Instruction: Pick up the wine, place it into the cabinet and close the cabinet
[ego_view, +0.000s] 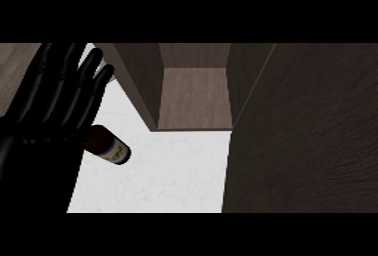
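Note:
The wine bottle, dark brown with a blue and white label, stands upright on the white counter. Its upper end is hidden behind my left hand. That hand fills the left of the head view with its fingers straight and pointing up, open; no finger curls round the bottle. The cabinet stands open at the top centre and shows a bare wooden inside. Its dark door swings out wide at the right. My right hand does not show.
The cabinet's left side wall juts towards me beside the left hand's fingertips. The open door covers the whole right side of the view. White counter shows between the bottle and the door.

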